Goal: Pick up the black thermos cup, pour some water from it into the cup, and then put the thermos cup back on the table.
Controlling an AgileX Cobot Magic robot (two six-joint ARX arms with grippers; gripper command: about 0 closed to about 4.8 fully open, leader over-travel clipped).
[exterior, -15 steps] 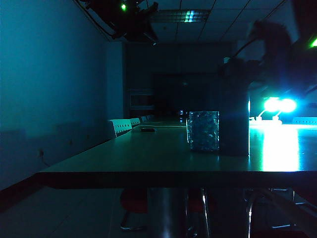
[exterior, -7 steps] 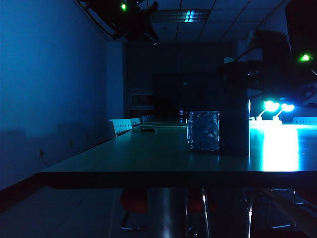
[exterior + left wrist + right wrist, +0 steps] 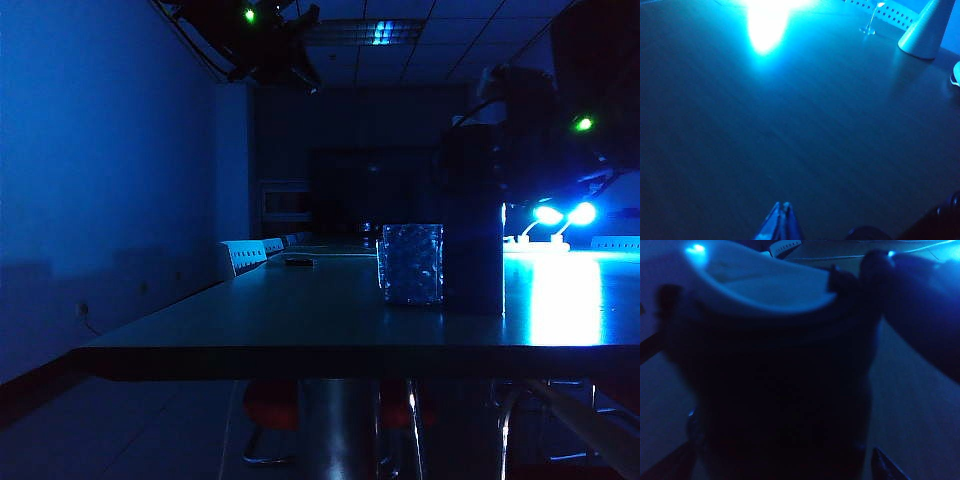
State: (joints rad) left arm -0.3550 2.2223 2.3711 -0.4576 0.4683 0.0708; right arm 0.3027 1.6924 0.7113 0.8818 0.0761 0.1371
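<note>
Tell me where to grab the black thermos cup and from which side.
Grip the black thermos cup around its straight upper body, below the lid, coming from the right: the cup stands close on its left, and the open right gripper is already there.

We see the table [image 3: 300, 320], a long dark top w/ thick front edge, running deep into a dim, blue-lit room. On it, right of centre, stands the cup [image 3: 410, 263], clear and dimpled, upright. Just beside it on the right stands the black thermos cup [image 3: 474, 225], roughly twice as tall; whether they touch we can't tell. Further back lies a small dark flat obj [image 3: 298, 262]. At far right, bright glare [image 3: 565, 300] reflects off the top.
</note>
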